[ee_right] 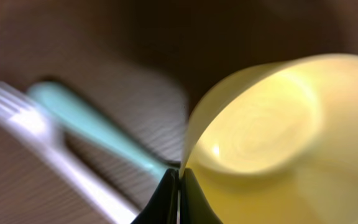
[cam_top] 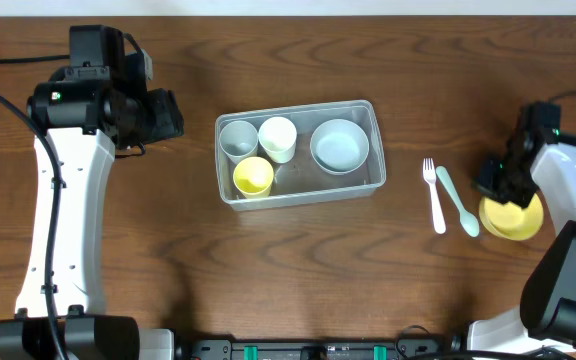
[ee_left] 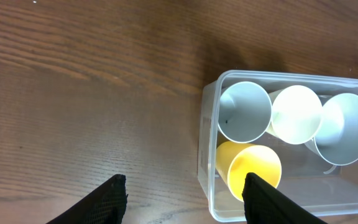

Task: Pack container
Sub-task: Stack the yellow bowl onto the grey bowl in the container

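Observation:
The clear plastic container (cam_top: 298,188) sits mid-table and holds a grey cup (cam_top: 237,138), a cream cup (cam_top: 278,138), a yellow cup (cam_top: 254,177) and a pale blue bowl (cam_top: 340,146). It also shows in the left wrist view (ee_left: 205,155). My left gripper (ee_left: 184,198) is open and empty, above the table left of the container. My right gripper (ee_right: 179,186) is shut on the rim of a yellow bowl (cam_top: 513,217) at the right; the bowl also shows in the right wrist view (ee_right: 272,137).
A white fork (cam_top: 434,195) and a teal spoon (cam_top: 457,201) lie on the table between the container and the yellow bowl. They also show blurred in the right wrist view, the fork (ee_right: 48,149) left of the spoon (ee_right: 95,127).

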{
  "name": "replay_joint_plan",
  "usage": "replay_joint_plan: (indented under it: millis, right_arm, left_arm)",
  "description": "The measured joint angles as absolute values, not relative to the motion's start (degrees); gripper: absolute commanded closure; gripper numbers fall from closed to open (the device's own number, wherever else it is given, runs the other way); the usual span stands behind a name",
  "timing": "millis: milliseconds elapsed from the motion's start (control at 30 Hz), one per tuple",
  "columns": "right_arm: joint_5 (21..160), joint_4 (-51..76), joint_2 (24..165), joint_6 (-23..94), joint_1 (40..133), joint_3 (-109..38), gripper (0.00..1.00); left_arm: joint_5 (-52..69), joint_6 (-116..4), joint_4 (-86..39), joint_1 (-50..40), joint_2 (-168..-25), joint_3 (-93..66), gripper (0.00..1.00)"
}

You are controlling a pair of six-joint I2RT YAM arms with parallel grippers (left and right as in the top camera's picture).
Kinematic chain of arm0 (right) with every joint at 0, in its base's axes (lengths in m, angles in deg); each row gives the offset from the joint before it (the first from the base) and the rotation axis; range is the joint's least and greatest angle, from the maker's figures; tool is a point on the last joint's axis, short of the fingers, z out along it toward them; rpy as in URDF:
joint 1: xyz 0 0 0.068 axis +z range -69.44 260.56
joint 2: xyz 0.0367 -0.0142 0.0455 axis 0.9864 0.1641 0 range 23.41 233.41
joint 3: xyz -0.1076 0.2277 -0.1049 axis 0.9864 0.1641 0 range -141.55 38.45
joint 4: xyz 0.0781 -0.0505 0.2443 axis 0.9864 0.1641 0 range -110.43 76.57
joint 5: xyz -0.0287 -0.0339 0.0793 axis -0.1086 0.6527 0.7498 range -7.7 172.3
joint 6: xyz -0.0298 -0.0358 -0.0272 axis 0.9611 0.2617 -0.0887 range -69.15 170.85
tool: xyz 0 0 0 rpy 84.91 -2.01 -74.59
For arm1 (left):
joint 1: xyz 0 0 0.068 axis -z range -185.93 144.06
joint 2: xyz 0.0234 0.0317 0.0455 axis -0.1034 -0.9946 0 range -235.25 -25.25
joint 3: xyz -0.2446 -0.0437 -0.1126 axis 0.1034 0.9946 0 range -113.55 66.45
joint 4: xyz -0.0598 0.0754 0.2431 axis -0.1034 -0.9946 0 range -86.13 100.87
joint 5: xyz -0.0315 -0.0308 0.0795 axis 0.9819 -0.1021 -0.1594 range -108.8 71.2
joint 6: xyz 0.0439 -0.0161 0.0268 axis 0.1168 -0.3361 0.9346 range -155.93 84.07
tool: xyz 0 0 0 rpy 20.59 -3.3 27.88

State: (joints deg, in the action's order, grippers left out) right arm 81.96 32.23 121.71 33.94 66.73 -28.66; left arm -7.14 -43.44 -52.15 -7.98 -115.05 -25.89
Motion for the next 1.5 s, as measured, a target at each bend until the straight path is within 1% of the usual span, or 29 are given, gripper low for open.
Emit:
replay_joint_plan:
  millis: [167,333,433,567,733,1000,1033,1133,1167,1200,1233,1333,1500]
  right_arm:
    - [83.0,38.2,120.0,40.4,74.7,-42.5,0.99]
    - [83.4,40.9,117.3,49.5,88.5,-54.8,0.99]
    - [83.4,39.0,116.3,53.8,97.6,-56.7,0.99]
    - [83.1,37.4,117.5,56.5,106.1,-56.7,0.99]
    - [82.8,37.2,122.9,57.8,110.6,-56.7,0.99]
    - [82.6,36.6,134.0,58.0,111.8,-56.6,0.98]
    - [82.7,36.5,134.8,58.1,111.8,-56.6,0.95]
    - [82.9,36.4,135.9,58.4,111.8,-56.6,0.70]
    - [82.9,36.3,135.9,58.7,111.8,-56.6,0.63]
    - [82.8,36.1,135.9,58.6,111.8,-56.6,0.61]
    - [82.8,35.9,135.9,58.8,111.8,-56.6,0.55]
    - [82.7,35.9,135.9,58.8,111.8,-56.7,0.48]
    - [80.8,36.5,135.2,56.9,111.3,-58.8,0.46]
  left_arm:
    - [-7.1,-43.5,-52.2,-8.0,-115.1,-25.9,0.39]
    - [-7.2,-43.4,-52.1,-8.0,-115.1,-25.9,0.39]
    - [-7.2,-43.4,-52.1,-8.0,-115.1,-25.9,0.39]
    - [-7.2,-43.4,-52.1,-8.0,-115.1,-25.9,0.39]
    - [-7.2,-43.4,-52.1,-8.0,-115.1,-25.9,0.39]
    - [-7.2,-43.4,-52.1,-8.0,-115.1,-25.9,0.39]
    - [-7.2,-43.4,-52.1,-8.0,-115.1,-25.9,0.39]
    - [-7.2,-43.4,-52.1,-8.0,-115.1,-25.9,0.39]
    - [-7.2,-43.4,-52.2,-8.0,-115.1,-25.9,0.39]
    - [-7.2,-43.4,-52.1,-8.0,-115.1,-25.9,0.39]
    - [-7.2,-43.4,-52.1,-8.0,-115.1,-25.9,0.39]
    - [-7.2,-43.4,-52.1,-8.0,-115.1,-25.9,0.39]
    - [-7.1,-43.4,-52.2,-8.0,-115.1,-25.9,0.39]
